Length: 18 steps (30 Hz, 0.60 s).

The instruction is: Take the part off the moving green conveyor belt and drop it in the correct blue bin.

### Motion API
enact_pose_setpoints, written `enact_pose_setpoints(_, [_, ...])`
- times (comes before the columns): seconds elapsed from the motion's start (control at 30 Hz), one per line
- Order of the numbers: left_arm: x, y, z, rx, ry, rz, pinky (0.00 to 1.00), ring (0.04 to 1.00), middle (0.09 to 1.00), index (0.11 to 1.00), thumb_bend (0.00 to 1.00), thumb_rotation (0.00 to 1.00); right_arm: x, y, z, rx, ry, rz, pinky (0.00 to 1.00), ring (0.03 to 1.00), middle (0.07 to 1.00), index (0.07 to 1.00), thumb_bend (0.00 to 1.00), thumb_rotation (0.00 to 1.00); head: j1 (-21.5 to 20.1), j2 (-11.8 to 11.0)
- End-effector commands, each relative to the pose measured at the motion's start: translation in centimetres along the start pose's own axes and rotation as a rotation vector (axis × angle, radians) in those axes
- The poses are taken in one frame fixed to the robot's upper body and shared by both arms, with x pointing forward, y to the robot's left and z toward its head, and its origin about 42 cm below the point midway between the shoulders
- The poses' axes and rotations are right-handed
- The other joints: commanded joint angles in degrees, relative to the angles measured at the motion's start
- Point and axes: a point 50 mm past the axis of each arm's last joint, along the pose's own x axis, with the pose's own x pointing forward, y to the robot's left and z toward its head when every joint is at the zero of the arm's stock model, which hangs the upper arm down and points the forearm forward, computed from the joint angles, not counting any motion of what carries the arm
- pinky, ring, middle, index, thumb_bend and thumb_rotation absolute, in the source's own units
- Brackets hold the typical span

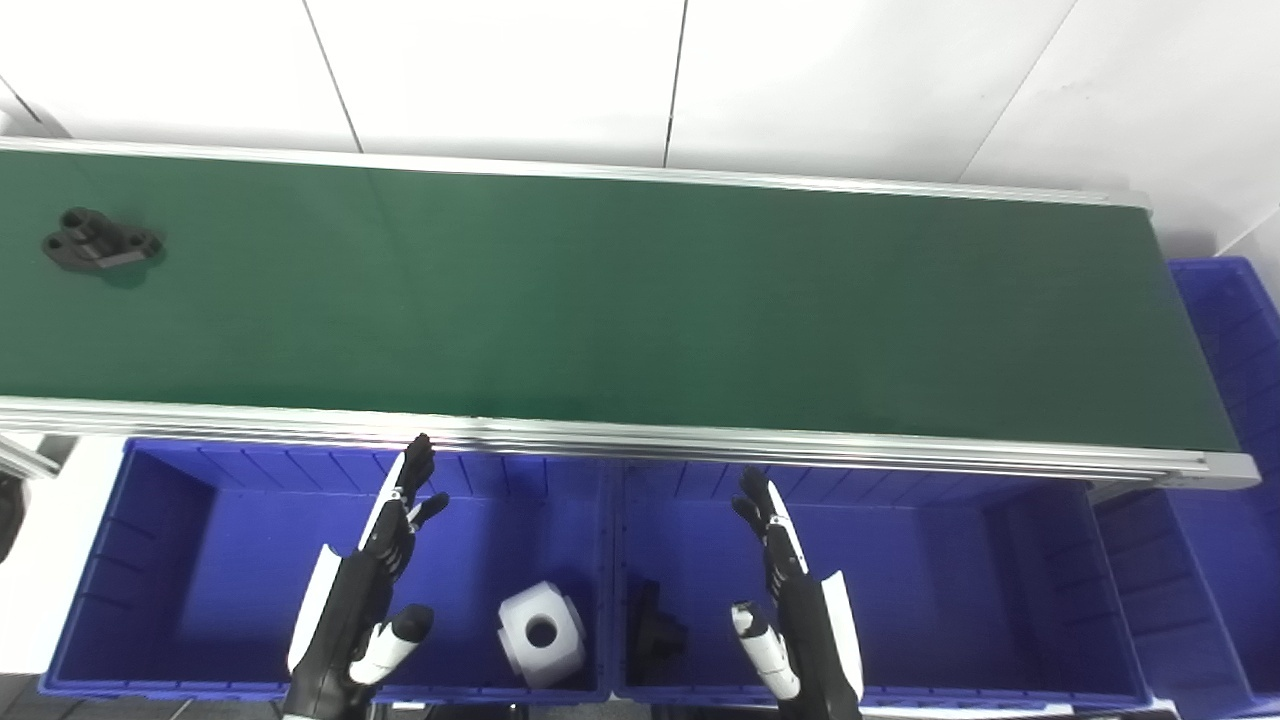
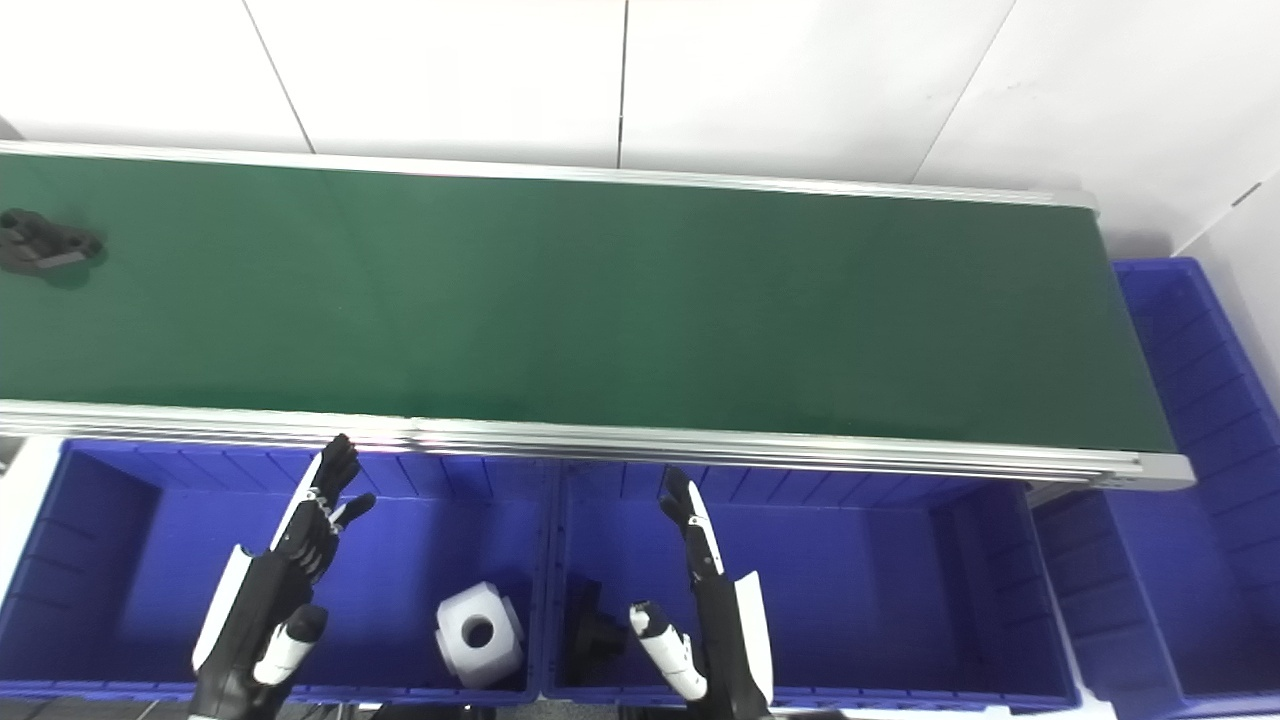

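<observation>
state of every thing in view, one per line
black part: lying on belt, far left, untouched
belt: otherwise bare
left hand: open, over left bin
right hand: open, over middle bin
left bin: holds white part
middle bin: holds dark part

Two side-by-side head views (nearly overlapping) looking steeply down over conveyor belt [image 1: 640, 300].

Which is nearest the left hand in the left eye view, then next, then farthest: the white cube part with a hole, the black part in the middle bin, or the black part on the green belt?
1. White cube part with a hole, just right of the left hand, same bin.
2. Black part in the middle bin, farther right.
3. Black part on the green belt, far upper left.
</observation>
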Motion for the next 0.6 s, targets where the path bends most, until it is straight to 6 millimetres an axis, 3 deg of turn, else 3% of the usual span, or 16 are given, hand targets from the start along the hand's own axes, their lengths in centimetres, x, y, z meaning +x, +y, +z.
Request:
enact_pose_setpoints(0.0, [0.0, 0.2, 0.7, 0.014, -0.057, 0.014, 0.92, 1.000, 1.000, 1.000, 0.92, 0.92, 0.2, 1.9, 1.3, 0.060, -0.052, 0.005, 0.96, 0.935, 0.962, 0.972, 0.84, 1.00, 0.1, 0.1])
enact_pose_setpoints(0.13, [0.2, 0.3, 0.7, 0.025, -0.057, 0.030, 0.87, 1.000, 1.000, 1.000, 0.91, 0.94, 0.7, 2.0, 1.3, 0.023, -0.069, 0.014, 0.97, 0.949, 0.973, 0.972, 0.85, 1.00, 0.5, -0.1])
enact_pose_setpoints(0.23, [0.0, 0.2, 0.8, 0.005, -0.058, 0.025, 0.93, 1.000, 1.000, 1.000, 0.92, 0.93, 1.1, 2.1, 1.4, 0.005, -0.082, 0.015, 0.97, 0.955, 0.983, 0.971, 0.89, 1.00, 0.5, -0.1])
enact_pose_setpoints(0.57, [0.1, -0.1, 0.7, -0.042, -0.060, 0.052, 0.96, 1.000, 1.000, 1.000, 0.91, 0.88, 1.7, 2.0, 1.0, -0.028, -0.105, 0.035, 0.96, 0.951, 0.987, 0.974, 0.91, 1.00, 1.8, -0.7])
